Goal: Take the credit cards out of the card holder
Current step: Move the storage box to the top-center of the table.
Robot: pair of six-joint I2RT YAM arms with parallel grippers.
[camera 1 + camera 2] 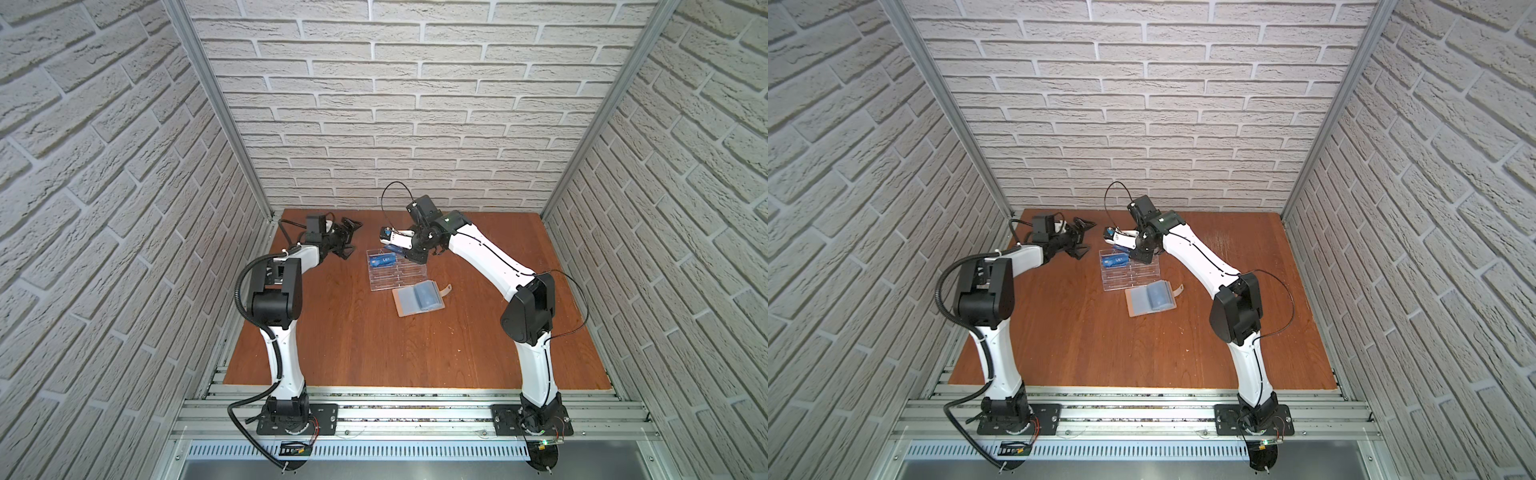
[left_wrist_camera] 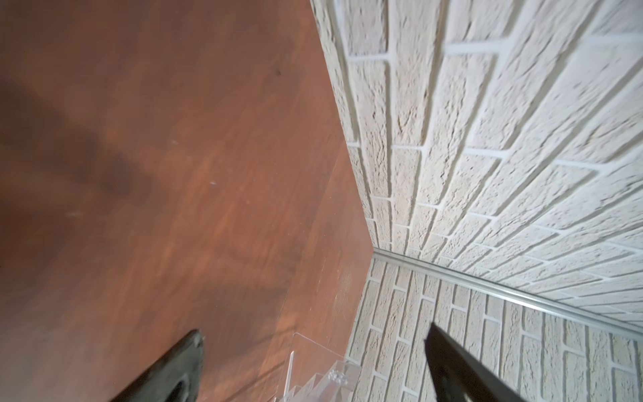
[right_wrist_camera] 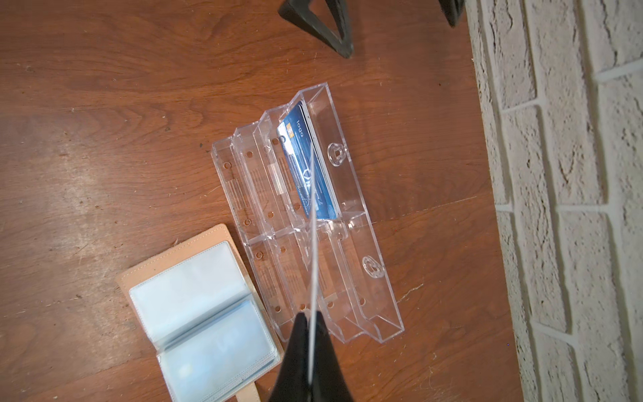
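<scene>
Card holder (image 1: 417,300) lies open on surface (image 1: 374,353), clear sleeve pages up, just beside near edge of clear acrylic rack (image 1: 397,277). Blue credit cards (image 3: 308,167) stand in one of rack's rear slots. Right pincer (image 3: 308,322) clamped tight on held card (image 3: 315,243), seen edge-on, above rack. Left pincer (image 1: 350,237) spread wide, holding nothing, well apart from holder, near back wall.

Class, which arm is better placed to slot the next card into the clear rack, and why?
Right: the right gripper grips a card edge-on near the clear rack; the left gripper stands open, empty, beside it.
</scene>
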